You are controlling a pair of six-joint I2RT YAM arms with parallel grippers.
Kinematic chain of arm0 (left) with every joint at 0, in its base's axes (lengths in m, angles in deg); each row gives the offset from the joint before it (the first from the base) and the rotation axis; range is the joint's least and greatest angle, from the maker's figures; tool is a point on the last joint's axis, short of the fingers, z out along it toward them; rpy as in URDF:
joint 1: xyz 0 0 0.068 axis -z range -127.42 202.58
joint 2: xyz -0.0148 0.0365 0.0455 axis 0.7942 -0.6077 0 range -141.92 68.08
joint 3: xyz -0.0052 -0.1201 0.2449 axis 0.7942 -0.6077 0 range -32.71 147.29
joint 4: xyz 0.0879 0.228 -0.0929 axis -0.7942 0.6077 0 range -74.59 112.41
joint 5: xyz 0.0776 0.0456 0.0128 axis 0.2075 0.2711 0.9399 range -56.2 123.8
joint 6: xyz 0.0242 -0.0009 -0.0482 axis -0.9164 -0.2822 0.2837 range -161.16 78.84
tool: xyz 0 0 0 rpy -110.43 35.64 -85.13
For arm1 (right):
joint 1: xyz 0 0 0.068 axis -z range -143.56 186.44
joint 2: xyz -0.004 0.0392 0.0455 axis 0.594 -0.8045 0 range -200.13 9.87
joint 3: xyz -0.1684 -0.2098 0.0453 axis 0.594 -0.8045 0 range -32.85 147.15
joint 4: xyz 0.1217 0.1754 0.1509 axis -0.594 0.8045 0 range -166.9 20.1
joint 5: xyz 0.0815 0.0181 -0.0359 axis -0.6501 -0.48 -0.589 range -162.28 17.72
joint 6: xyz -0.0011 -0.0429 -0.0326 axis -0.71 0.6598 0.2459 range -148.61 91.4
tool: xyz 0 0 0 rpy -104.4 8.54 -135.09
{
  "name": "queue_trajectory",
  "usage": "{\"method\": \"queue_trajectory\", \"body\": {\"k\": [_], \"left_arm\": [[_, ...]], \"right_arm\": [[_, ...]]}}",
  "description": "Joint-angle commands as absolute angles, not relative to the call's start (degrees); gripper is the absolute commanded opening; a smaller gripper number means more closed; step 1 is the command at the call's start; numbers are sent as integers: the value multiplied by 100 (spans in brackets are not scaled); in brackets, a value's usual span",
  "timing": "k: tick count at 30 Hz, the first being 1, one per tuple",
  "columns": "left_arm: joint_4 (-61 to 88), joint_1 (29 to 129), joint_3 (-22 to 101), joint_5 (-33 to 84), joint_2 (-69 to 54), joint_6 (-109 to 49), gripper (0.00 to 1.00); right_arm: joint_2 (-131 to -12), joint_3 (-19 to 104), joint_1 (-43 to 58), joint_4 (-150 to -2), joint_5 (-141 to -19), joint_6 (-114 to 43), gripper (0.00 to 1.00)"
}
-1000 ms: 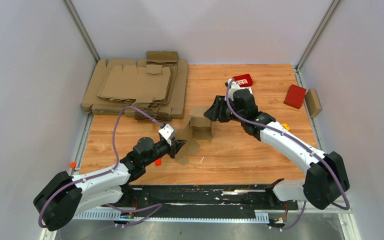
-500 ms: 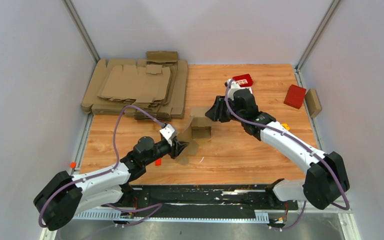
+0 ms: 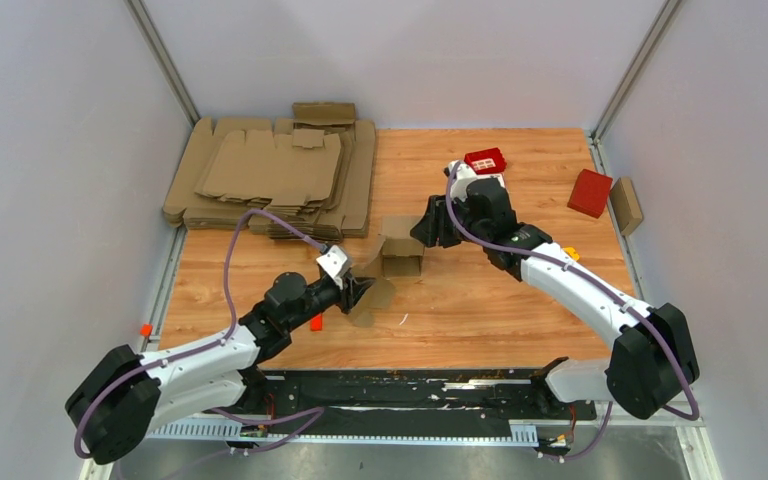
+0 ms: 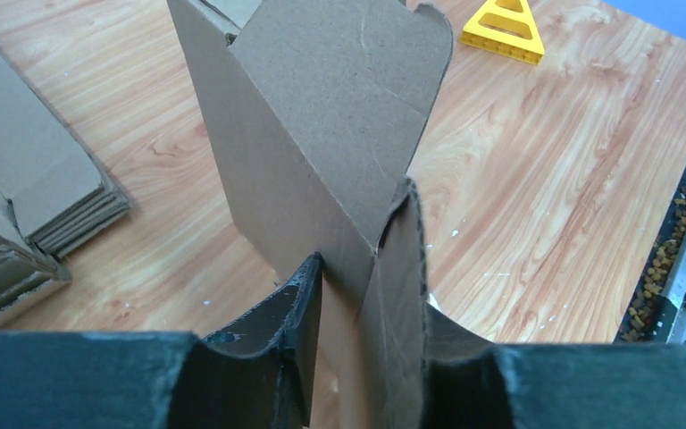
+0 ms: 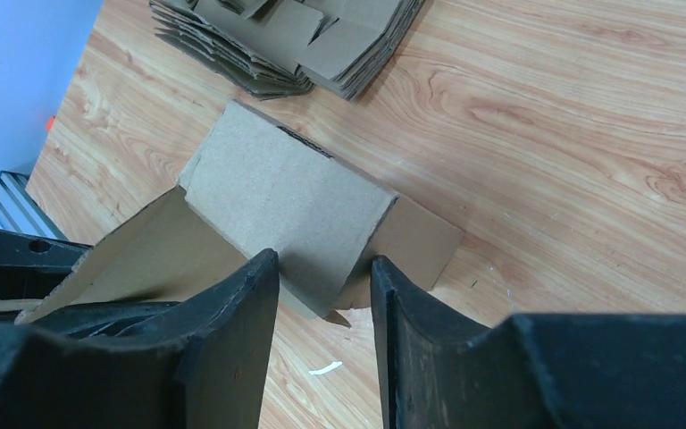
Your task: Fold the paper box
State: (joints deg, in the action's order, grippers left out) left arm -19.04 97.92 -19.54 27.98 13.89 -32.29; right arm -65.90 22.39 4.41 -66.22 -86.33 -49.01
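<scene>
The paper box (image 3: 392, 254) is a half-folded brown cardboard piece standing mid-table, with flaps open toward the left. My left gripper (image 3: 356, 292) is closing on one of its lower flaps; in the left wrist view the flap (image 4: 393, 268) stands upright between the jaws (image 4: 366, 299). My right gripper (image 3: 426, 230) is at the box's right side with its jaws apart. In the right wrist view the fingertips (image 5: 263, 268) straddle the near edge of a box panel (image 5: 286, 201), with bare table showing between them.
A pile of flat cardboard blanks (image 3: 272, 176) lies at the back left and also shows in the right wrist view (image 5: 295, 31). Two red boxes (image 3: 487, 160) (image 3: 590, 192) and a small brown box (image 3: 626, 205) sit at the back right. A yellow triangle (image 4: 501, 27) lies beyond the box.
My left gripper has barely moved. My right gripper has edged a little left against the box.
</scene>
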Motion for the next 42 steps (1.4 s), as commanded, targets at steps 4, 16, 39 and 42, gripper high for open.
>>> {"method": "queue_trajectory", "body": {"k": [4,16,39,42], "left_arm": [[-2150,9817,-1655,2540,1223,-3329,27],[-2121,9814,-1633,2481,1202,-3297,23],[-2115,9811,-1617,2415,1152,-3320,23],[-2124,9811,-1609,2391,1125,-3316,23]], "right_arm": [[-6640,2522,463,-6382,-8992,-4604,42],[-6499,2451,469,-6447,-9295,-4159,58],[-6916,2641,139,-6228,-8039,-3444,54],[-6916,2577,111,-6392,-8004,-3457,50]]}}
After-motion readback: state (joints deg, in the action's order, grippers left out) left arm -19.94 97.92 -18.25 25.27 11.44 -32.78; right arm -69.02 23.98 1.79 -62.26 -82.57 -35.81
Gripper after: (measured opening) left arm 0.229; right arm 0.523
